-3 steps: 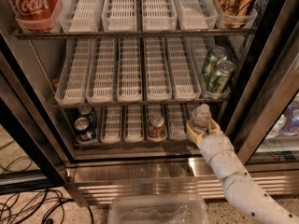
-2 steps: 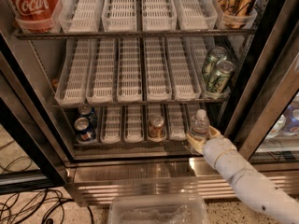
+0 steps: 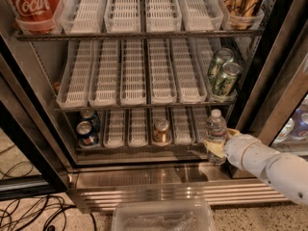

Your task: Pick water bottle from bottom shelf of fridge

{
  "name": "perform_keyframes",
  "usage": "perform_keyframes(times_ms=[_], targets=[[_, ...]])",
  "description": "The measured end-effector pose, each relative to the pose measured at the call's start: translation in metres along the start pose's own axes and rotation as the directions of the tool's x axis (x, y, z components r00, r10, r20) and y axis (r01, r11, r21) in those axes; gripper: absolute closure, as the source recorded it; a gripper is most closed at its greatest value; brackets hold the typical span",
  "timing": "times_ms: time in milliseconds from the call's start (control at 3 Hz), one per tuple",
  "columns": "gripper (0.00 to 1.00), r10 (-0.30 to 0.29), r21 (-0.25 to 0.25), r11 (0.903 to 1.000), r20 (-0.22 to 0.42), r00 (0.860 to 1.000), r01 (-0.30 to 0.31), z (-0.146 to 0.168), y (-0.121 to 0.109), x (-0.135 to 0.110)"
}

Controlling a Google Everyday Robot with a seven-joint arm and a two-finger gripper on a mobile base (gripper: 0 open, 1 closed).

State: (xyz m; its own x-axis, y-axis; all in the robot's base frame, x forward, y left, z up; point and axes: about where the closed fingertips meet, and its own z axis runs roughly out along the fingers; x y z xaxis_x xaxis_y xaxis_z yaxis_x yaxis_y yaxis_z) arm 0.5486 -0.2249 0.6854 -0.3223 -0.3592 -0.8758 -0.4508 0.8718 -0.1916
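Camera view: your tool (image 3: 216, 147) grips the water bottle (image 3: 216, 124) round its lower body, upright at the right end of the bottom shelf (image 3: 138, 127). Orange-brown can (image 3: 161, 130) and blue cans (image 3: 86, 133) stand to its left; green cans (image 3: 226, 78) sit just above.

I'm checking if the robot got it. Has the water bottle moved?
Yes. The water bottle, held in the gripper, has shifted right, away from the orange-brown can.
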Motion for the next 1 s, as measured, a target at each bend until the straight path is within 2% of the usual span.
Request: perform_keyframes(times_ms=[333,667,1000], targets=[[1.0,-0.026,-0.051,0.9983,-0.01,1.0,0.026,-0.007,0.007,-0.003],[1.0,-0.026,-0.052,0.9983,-0.01,1.0,0.026,-0.007,0.007,-0.003],[1.0,-0.048,-0.101,0.9937,-0.008,0.999,0.047,0.0,0.031,0.002]])
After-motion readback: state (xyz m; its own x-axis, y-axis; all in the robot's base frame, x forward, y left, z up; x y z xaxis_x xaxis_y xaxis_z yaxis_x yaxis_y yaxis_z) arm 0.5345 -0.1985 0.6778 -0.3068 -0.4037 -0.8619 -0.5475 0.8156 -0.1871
